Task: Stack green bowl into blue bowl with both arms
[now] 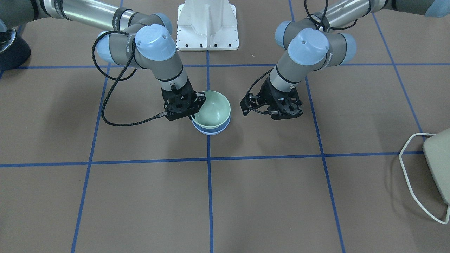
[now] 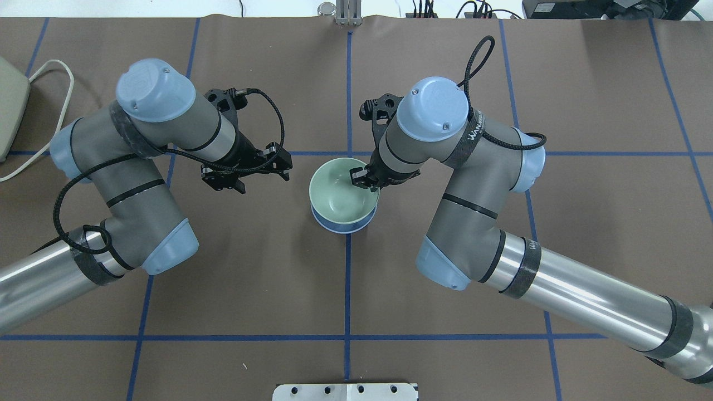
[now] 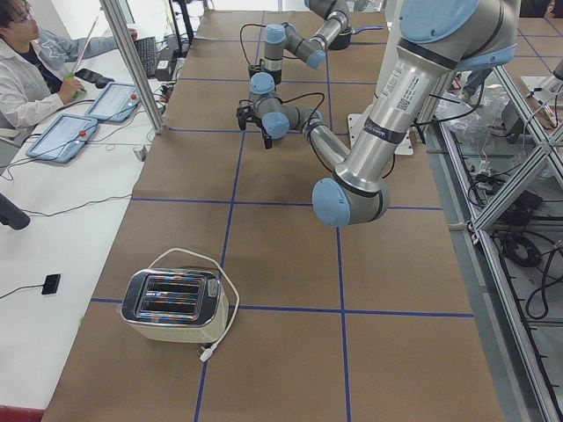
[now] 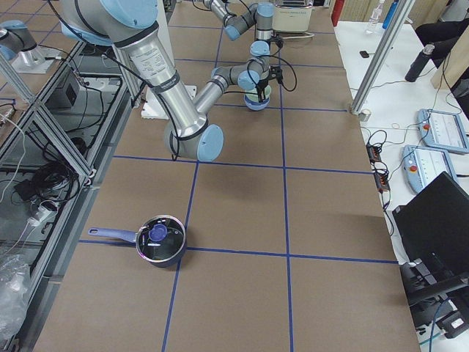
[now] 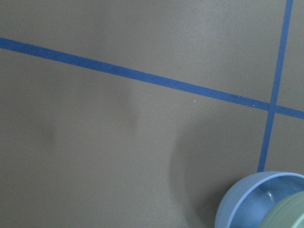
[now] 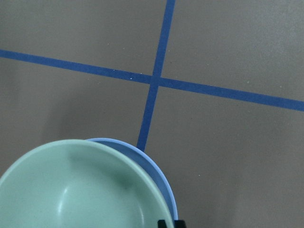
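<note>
The green bowl (image 1: 212, 109) sat nested in the blue bowl (image 1: 211, 130) near the middle of the bench (image 1: 140, 196), on one of the blue tape lines (image 1: 210, 196) and just beside a crossing. Only a band of the blue bowl showed beneath the green rim. In the right wrist view the green bowl lay a little off-centre, leaving a crescent of blue rim exposed on one side.

The right tool (image 1: 197, 102) pinched the green bowl's rim on the side nearest its own arm, one finger inside the bowl and the other outside. The left tool (image 2: 245, 170) hung above bare bench, apart from the bowls on their other side and touching nothing. Its fingers were spread wide (its wrist camera caught only the tape lines and the blue bowl's edge in one corner).

A white pedestal (image 1: 207, 28) stood between the two arms. A cream and chrome toaster (image 3: 174, 305) with a white cord rested at the bench's end on the robot's left. A dark saucepan (image 4: 161, 246) with a blue handle sat at the opposite end, well apart from the bowls.
</note>
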`<state>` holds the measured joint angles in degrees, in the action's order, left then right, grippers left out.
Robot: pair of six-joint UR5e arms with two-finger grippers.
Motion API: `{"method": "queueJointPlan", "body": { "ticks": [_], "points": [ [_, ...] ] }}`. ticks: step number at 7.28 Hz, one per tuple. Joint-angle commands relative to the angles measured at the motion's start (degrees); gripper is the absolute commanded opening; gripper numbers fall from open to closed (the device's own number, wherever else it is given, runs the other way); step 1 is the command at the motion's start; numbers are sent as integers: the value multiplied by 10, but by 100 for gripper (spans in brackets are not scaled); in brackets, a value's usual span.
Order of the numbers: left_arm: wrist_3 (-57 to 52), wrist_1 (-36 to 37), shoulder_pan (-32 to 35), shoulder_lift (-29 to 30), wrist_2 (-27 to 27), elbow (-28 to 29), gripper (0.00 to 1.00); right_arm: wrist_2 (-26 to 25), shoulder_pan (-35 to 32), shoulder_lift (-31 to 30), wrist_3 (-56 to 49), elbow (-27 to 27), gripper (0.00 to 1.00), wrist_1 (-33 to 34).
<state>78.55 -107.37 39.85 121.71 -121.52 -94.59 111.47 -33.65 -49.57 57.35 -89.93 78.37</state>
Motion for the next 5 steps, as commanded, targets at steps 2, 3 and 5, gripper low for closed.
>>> {"method": "queueJointPlan", "body": {
  "ticks": [2,3,5],
  "points": [
    [-1,0,0,-2,0,0,97,-6,6,1,0,25,16,-38],
    [-1,0,0,-2,1,0,97,-6,6,1,0,25,16,-38],
    [-1,0,0,-2,1,0,97,-6,5,1,-4,24,36,-39]
  ]
}}
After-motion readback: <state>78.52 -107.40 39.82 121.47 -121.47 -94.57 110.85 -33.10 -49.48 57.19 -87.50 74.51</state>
